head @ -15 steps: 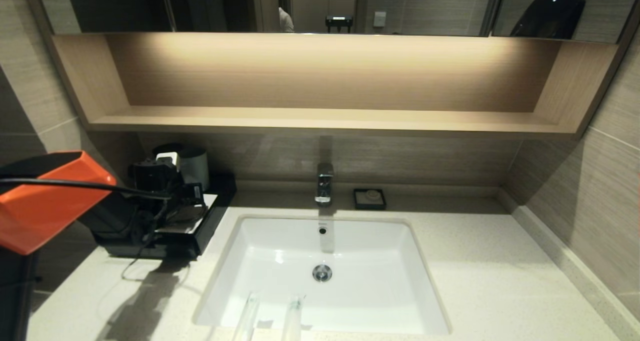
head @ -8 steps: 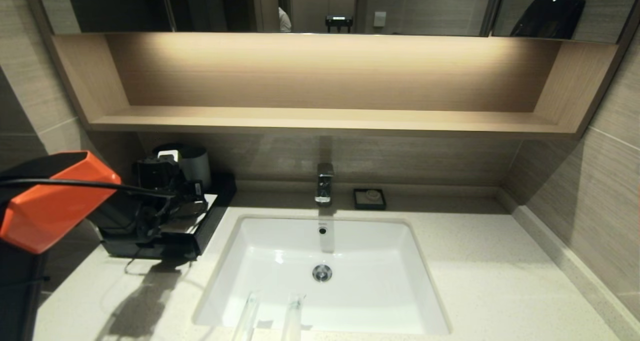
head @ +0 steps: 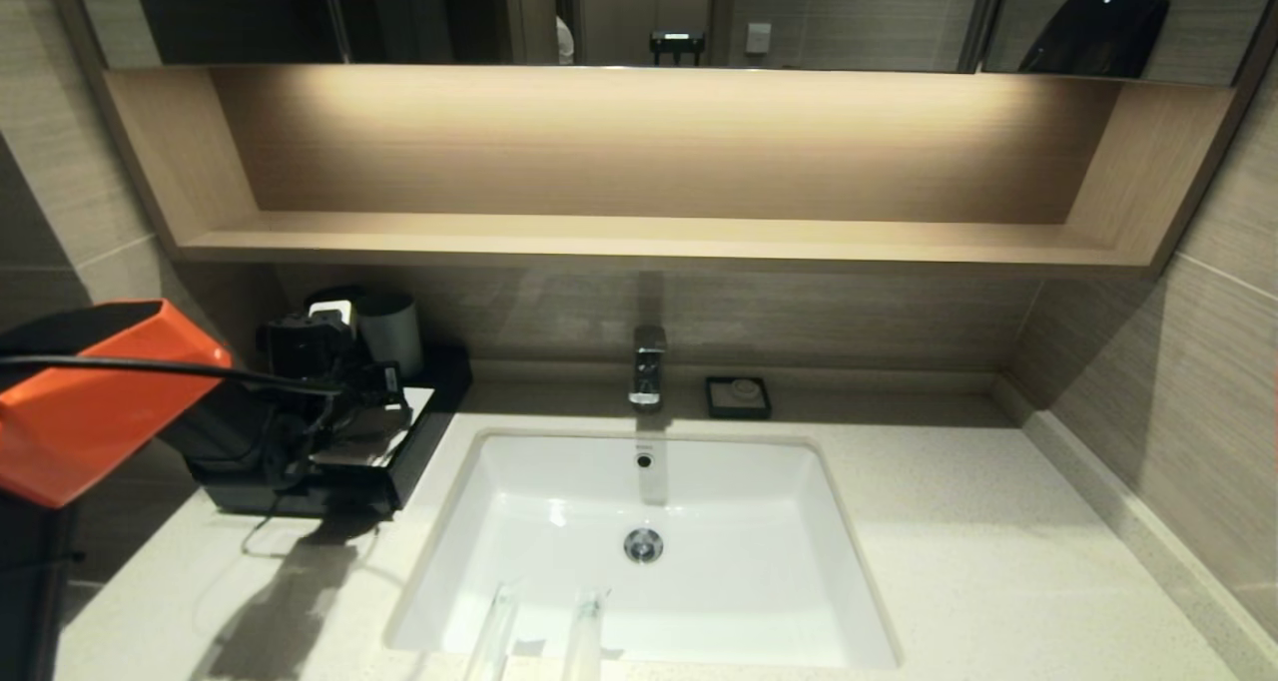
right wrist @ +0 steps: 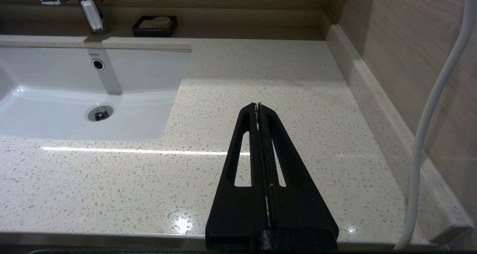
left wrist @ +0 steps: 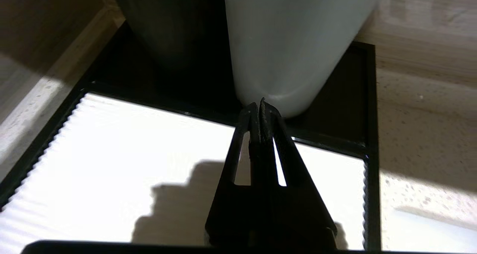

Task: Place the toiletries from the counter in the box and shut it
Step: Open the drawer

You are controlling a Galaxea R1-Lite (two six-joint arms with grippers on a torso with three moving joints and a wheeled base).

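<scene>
The two slim packets of toiletries (head: 494, 633) (head: 584, 629) lie side by side at the near edge of the counter (head: 998, 561), their far ends over the sink's front rim. The black box (head: 414, 451) stands at the back left. My left gripper (left wrist: 259, 107) is shut and empty. It hovers over the box's white top panel (left wrist: 130, 146), its tips close to the base of the grey cup (left wrist: 294, 41). My right gripper (right wrist: 258, 107) is shut and empty, well above the bare counter (right wrist: 261, 67) right of the sink; it is out of the head view.
The white sunken sink (head: 559, 501) with its faucet (head: 647, 361) fills the middle. A small black soap dish (head: 737, 397) sits behind it. The grey cup (head: 391, 330) stands at the box's back. A wooden shelf (head: 649, 237) hangs above. My orange left arm link (head: 90, 401) covers the left.
My left arm shifted slightly right over the box and then back left, ending about where it was. The packets have not moved.
</scene>
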